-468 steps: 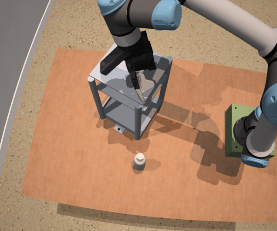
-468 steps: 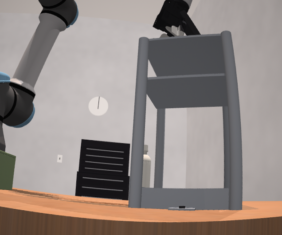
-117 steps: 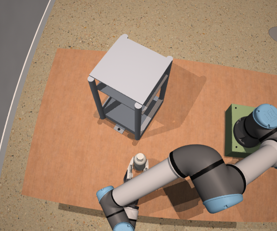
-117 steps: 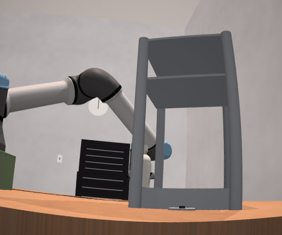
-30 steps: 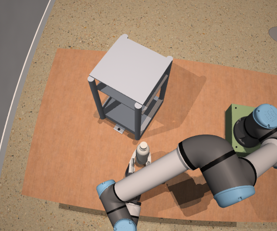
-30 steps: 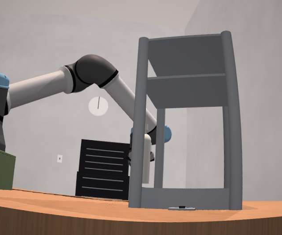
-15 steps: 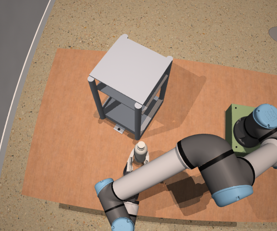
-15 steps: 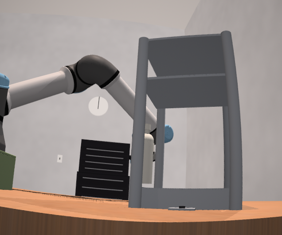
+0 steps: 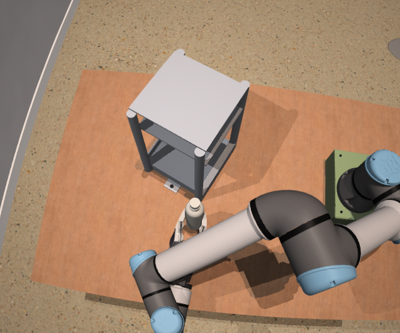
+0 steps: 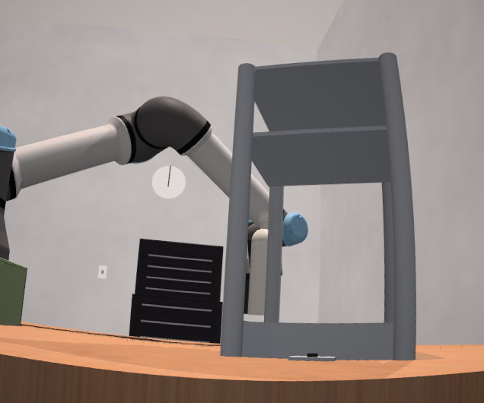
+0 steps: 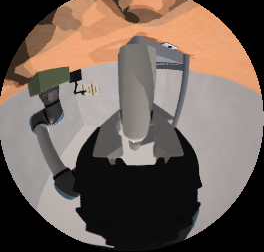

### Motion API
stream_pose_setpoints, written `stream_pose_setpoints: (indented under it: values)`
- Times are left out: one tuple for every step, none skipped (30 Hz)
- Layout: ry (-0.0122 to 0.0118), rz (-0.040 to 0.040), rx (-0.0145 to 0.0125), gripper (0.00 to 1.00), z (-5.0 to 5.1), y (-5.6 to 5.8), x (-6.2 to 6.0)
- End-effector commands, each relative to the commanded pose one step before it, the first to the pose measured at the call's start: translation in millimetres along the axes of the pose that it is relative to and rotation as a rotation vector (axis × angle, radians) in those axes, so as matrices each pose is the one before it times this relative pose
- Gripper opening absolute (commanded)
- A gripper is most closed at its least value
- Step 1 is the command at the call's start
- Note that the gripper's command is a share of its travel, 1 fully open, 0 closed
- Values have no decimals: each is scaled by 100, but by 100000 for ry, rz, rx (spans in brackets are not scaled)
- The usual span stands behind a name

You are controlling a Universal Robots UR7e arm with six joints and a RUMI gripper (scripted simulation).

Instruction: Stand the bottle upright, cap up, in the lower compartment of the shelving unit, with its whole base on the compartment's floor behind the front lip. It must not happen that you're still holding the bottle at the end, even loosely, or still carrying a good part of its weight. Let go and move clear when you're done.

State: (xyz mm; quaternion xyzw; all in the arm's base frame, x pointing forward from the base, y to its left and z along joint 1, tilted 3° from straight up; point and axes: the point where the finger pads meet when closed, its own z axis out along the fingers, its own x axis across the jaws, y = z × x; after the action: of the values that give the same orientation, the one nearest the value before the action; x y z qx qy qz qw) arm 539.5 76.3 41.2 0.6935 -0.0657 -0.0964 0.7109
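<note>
Tool [image 9: 192, 229] pinching the upright bottle [image 9: 194, 214], cap up, just outside the near corner post of the shelving unit [image 9: 199, 171], above the bench [image 9: 96, 200].

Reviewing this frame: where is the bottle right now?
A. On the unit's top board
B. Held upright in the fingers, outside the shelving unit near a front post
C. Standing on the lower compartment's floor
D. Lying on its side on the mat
B: the top view shows the bottle, cap up, clamped by the gripper just outside the shelving unit, by its post.
</note>
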Motion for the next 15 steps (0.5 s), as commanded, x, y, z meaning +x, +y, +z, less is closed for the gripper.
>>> stream_pose_setpoints:
  values:
    - [-37, 218, 28, 0, 548, 177, 1623]
    - [0, 4, 0, 0, 107, 0, 292]
    - [0, 1, 0, 0, 109, 0, 296]
    - [0, 1, 0, 0, 108, 0, 297]
    - [0, 1, 0, 0, 110, 0, 300]
    - [0, 1, 0, 0, 111, 0, 302]
    - [0, 1, 0, 0, 110, 0, 302]
    - [0, 1, 0, 0, 112, 0, 304]
    - [0, 1, 0, 0, 112, 0, 304]
    - [0, 0, 0, 0, 0, 0, 0]
    - [0, 0, 0, 0, 0, 0, 0]
    - [0, 1, 0, 0, 111, 0, 303]
    - [0, 1, 0, 0, 111, 0, 303]
    - [0, 1, 0, 0, 110, 0, 301]
    - [0, 1, 0, 0, 109, 0, 299]
